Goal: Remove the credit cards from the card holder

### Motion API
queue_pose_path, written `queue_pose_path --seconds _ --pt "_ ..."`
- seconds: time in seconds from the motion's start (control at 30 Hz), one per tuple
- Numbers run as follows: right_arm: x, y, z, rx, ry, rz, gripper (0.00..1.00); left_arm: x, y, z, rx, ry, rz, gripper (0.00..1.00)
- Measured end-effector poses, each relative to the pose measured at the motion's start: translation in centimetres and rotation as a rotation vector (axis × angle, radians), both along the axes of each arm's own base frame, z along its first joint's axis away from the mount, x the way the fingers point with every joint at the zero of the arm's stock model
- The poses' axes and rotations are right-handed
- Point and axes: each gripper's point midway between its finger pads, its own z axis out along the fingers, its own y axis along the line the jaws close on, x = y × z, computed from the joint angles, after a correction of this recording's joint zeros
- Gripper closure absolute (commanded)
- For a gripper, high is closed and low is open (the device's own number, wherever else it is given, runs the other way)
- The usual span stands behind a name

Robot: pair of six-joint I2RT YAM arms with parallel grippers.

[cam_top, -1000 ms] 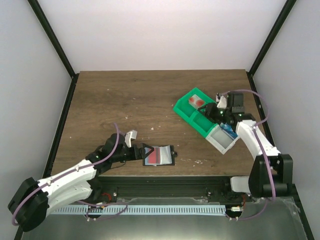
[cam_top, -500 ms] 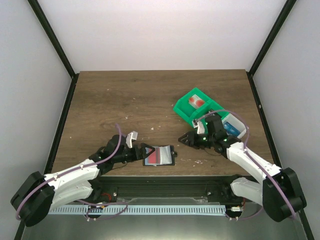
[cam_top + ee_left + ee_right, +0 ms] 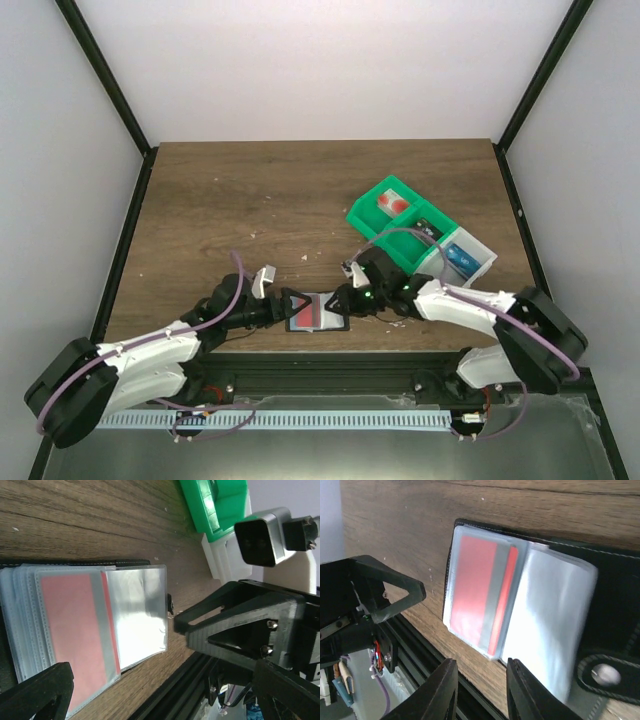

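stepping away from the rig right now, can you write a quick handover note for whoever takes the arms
Left gripper: open, holding nothing, at the left edge of the card holder; contact unclear.
Right gripper: open, holding nothing, over the holder's right side.
Holder: lies open near the table's front edge, clear sleeves fanned out.
Done: a red-and-white card lies in the green tray, and a blue card in the clear-white tray.
Left: a red card sits in a sleeve; pull it out. Other sleeves cannot be checked.
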Motion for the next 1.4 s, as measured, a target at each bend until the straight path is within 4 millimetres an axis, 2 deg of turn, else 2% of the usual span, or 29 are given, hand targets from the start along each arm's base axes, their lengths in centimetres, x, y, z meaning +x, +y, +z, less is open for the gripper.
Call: queue_pose_path --seconds 0.17,0.5,0.7,0.93,1.03,1.4 --pt "0.2 2.0 -1.0 -0.025 -0.007 0.028 0.71 -0.1 -0.1 0.3 -0.023 0.004 -0.001 0.0" --pt "0.8 2.6 -4.8 -0.086 0.037 0.03 0.78 -0.5 0.7 0.1 -0.031 0.007 0.029 0.0" --pt "1.3 4.3 -5.2 -0.047 0.032 0.075 0.87 -0.1 1.6 -0.4 -0.008 0.017 0.086 0.0" --pt "1.4 4.2 -5.4 -0.05 0.016 0.079 0.99 0.2 2.0 0.7 -0.029 -0.014 0.116 0.0" --pt "1.4 4.2 -5.5 -0.042 0.011 0.075 1.0 0.2 2.0 0.9 -0.054 -0.016 0.123 0.0" --pt "1.2 4.4 -5.7 0.02 0.001 0.065 1.0 -0.1 1.5 -0.3 -0.095 0.051 0.104 0.0"
